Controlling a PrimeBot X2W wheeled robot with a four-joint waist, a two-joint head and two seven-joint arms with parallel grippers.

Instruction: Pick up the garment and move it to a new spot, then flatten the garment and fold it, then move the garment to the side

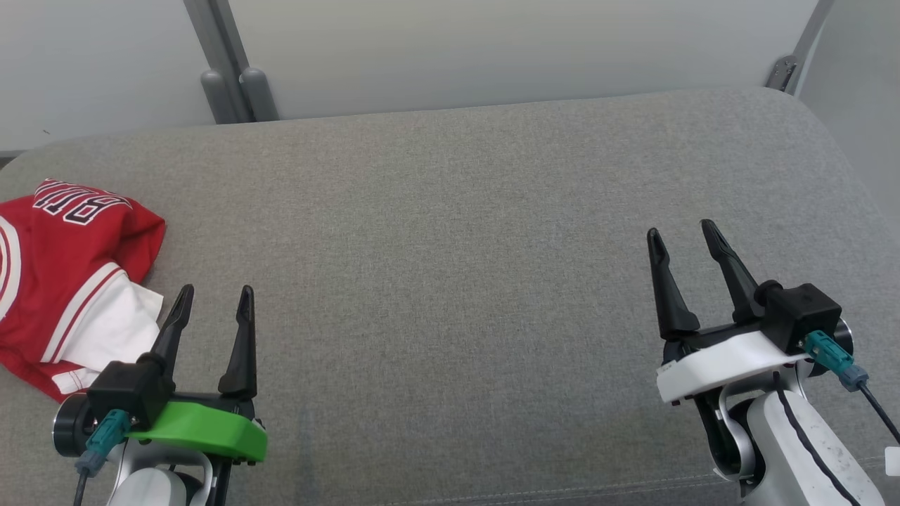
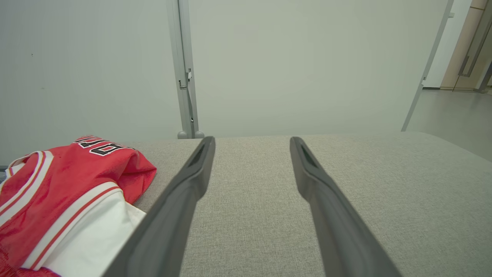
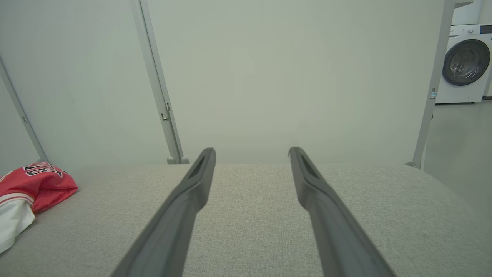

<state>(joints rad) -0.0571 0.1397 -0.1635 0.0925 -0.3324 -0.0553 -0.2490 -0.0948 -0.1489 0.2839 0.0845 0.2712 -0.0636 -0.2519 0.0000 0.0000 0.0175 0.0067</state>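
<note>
The garment point(image 1: 63, 281), a crumpled red jersey with white stripes, black lettering and white lining, is lying at the grey desk's point(image 1: 457, 232) left end. The left pincer point(image 1: 215, 294) is hovering open just beside it; the right pincer point(image 1: 680, 232) is hovering open over the desk's near right. A washing machine point(image 3: 463, 63) is standing beyond the desk's right end

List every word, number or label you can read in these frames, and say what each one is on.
"BUL": black, white-edged letters on the red jersey, upside down in the head view, the rest lost in a fold; uncertain reading.
Small label on the white mount of the right gripper: too small to read.
Washing machine: no readable marking.
</note>
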